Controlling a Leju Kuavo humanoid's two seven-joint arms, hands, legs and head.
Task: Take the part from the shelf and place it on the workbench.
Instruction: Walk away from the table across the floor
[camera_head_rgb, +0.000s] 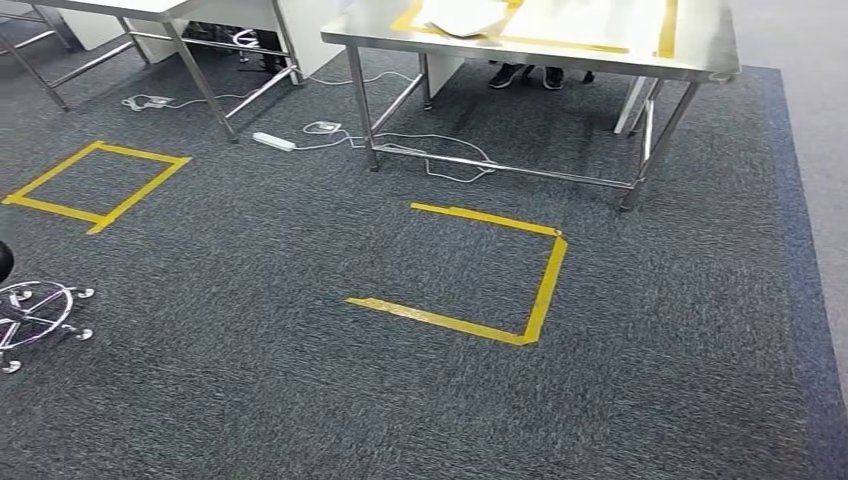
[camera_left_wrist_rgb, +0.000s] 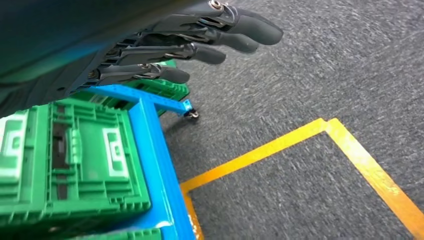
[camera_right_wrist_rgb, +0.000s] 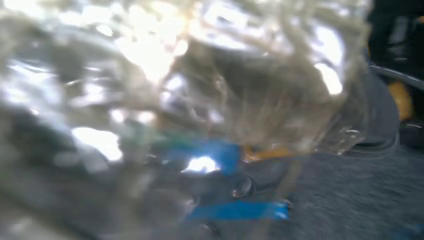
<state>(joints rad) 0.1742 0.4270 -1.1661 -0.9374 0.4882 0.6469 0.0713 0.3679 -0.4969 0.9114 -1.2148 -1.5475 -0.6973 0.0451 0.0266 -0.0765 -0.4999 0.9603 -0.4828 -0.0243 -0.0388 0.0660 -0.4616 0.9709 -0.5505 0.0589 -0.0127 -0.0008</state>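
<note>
Crinkled clear plastic, a bagged part (camera_right_wrist_rgb: 200, 90), fills the blurred right wrist view, close against the camera; whether the right hand's fingers are closed on it cannot be told. Dark fingers of the left hand (camera_left_wrist_rgb: 200, 45) hang spread and holding nothing above grey carpet (camera_left_wrist_rgb: 310, 65), beside green crates (camera_left_wrist_rgb: 70, 160) on a blue cart (camera_left_wrist_rgb: 155, 150); yellow tape (camera_left_wrist_rgb: 280, 145) runs just beside that cart.

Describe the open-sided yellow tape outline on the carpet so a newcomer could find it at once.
Start at the steel workbench at the far side of the grey carpet. On the floor just in front of it lies the three-sided tape outline. Unlike the closed tape square farther left, its left side is open.
</note>
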